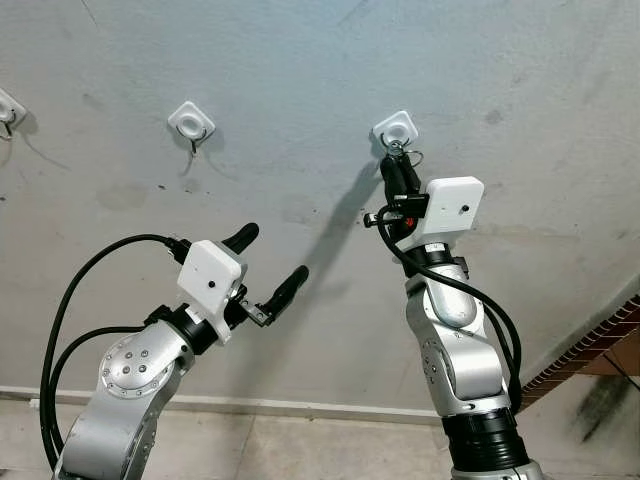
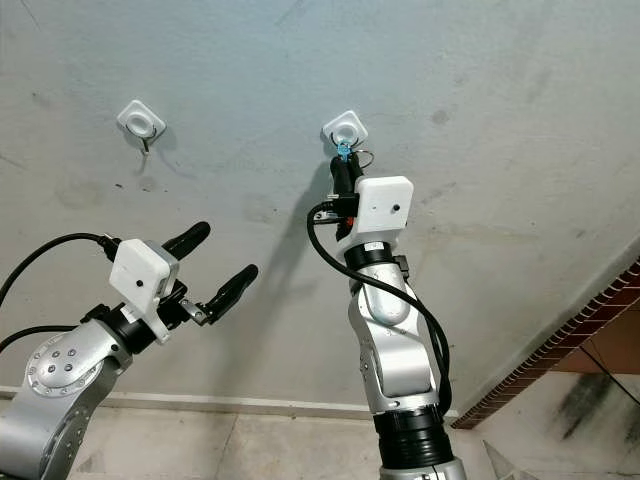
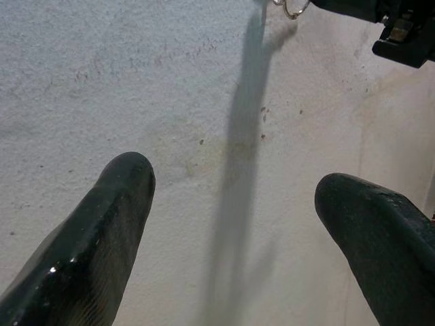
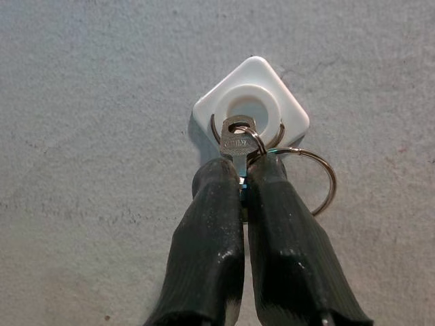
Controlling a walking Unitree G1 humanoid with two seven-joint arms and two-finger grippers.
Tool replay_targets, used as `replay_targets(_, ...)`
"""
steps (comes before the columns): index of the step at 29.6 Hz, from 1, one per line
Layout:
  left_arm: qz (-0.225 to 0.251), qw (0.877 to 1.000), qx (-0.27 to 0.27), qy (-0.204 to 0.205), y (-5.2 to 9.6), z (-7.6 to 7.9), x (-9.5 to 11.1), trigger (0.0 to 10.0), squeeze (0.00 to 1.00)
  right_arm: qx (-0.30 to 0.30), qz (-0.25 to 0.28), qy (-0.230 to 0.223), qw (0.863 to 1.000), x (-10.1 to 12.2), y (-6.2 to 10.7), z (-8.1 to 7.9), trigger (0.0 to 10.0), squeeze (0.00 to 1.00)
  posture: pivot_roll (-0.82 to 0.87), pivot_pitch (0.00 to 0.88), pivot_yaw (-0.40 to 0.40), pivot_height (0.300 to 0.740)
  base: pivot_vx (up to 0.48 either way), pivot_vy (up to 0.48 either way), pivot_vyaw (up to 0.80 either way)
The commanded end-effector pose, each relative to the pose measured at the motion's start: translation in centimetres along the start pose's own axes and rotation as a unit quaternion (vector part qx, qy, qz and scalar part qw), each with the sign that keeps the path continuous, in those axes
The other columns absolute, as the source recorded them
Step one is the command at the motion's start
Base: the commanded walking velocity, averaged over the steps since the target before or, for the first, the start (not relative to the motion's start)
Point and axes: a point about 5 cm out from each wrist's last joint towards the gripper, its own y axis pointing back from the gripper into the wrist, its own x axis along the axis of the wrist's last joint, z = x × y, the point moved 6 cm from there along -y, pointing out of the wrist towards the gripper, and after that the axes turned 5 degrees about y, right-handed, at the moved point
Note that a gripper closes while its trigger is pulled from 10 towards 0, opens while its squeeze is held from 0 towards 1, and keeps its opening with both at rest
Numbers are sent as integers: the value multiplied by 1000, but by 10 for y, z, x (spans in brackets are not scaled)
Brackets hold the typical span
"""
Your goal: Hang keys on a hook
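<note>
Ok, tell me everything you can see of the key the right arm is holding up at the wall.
The key is silver metal, with stamped lettering too small to read. Its head pokes out above the right gripper, whose jaws are shut on its blade. Wire key rings thread through its head. It is held upright against the white diamond-shaped wall hook, overlapping the hook's lower edge; whether it already hangs there cannot be told.

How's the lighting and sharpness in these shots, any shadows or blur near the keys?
Eye views: even, soft light, sharp; the right arm throws a long dark shadow down the wall below the hook. Left wrist view: the same shadow crosses the wall, and the left gripper fingers look soft, too close for focus. Right wrist view: crisp on the key pinched by the right gripper, faint glare on the finger bases.
</note>
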Motion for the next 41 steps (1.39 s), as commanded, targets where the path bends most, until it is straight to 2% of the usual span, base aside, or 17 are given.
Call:
replay_targets(1, -1, 1000, -7, -2, -2, 3, 0, 10000, 0, 6, 13, 1, 1000, 9, 0, -2, 10000, 0, 273, 14, -37, 740, 0, 0, 0)
replay_targets(12, -1, 1000, -9, 1, -3, 3, -2, 10000, 0, 17, -7, -1, 1000, 3, 13, -4, 10000, 0, 263, 17, -36, 740, 0, 0, 0)
replay_targets(26, -1, 1000, -9, 0, -3, 3, -2, 10000, 0, 36, -25, -9, 999, -4, 19, -11, 10000, 0, 263, 16, -34, 740, 0, 0, 0)
replay_targets(33, 0, 1000, -9, 0, -3, 4, -2, 10000, 0, 21, -5, -1, 1000, 9, 13, -2, 10000, 0, 262, 18, -35, 740, 0, 0, 0)
replay_targets(41, 1, 1000, -8, 1, -4, 4, -1, 10000, 0, 31, -29, 8, 999, -4, 18, 0, 10000, 0, 261, 19, -37, 740, 0, 0, 0)
